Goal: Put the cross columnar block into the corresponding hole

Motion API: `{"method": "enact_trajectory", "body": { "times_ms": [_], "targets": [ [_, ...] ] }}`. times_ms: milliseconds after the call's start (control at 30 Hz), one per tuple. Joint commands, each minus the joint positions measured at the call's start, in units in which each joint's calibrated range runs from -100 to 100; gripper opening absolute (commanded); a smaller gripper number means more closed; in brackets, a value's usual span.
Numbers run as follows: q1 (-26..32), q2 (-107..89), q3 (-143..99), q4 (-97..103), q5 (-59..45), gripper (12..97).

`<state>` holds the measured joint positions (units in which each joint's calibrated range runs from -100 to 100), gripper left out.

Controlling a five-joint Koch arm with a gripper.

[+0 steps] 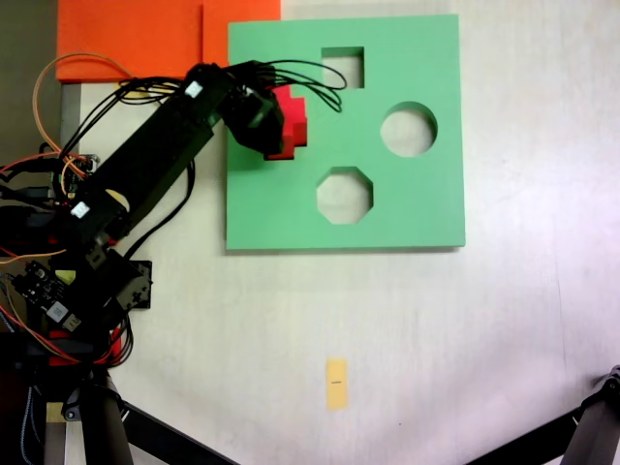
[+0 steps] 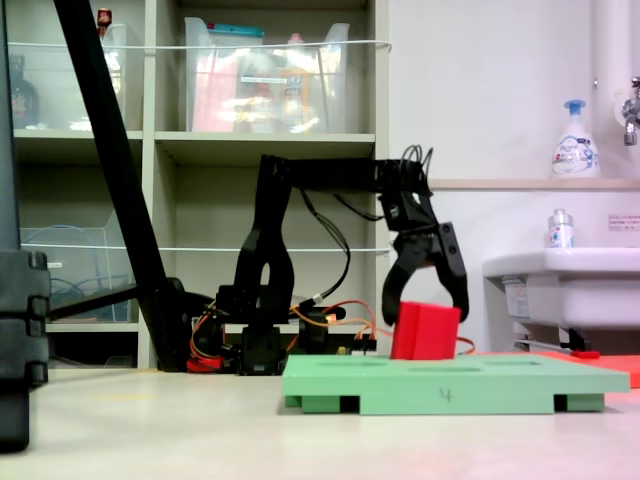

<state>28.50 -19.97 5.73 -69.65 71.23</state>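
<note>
Claw (image 2: pixel 428 314) straddles red foam cross block (image 2: pixel 425 331); jaws closed on it.

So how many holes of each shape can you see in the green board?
Holes showing in the square green foam board, fixed view from above:
Square cutout: 1
Round cutout: 1
Octagonal cutout: 1
Total: 3

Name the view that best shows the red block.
The low side-on fixed view: the red block stands clear on the green board, between the jaws of the closed gripper. In the fixed view from above, the gripper covers much of the block.
</note>
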Motion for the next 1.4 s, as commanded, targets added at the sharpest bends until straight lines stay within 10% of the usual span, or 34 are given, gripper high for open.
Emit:
{"method": "enact_trajectory", "body": {
  "times_ms": [0, 167, 400, 867, 1000, 1367],
  "targets": [
    [0.78, 1.54, 0.45, 4.51, -0.10, 44.1],
    [0.73, 2.10, -4.44, 7.69, -0.20, 53.5],
    [0.73, -2.09, -3.94, 8.27, -0.78, 89.7],
    [-12.36, -58.10, -6.03, 4.32, -43.81, 88.3],
    [-18.66, -74.58, -27.07, 27.72, -50.99, 57.2],
    [-24.76, -80.03, -93.07, 85.20, -67.11, 46.8]
  ]
}}
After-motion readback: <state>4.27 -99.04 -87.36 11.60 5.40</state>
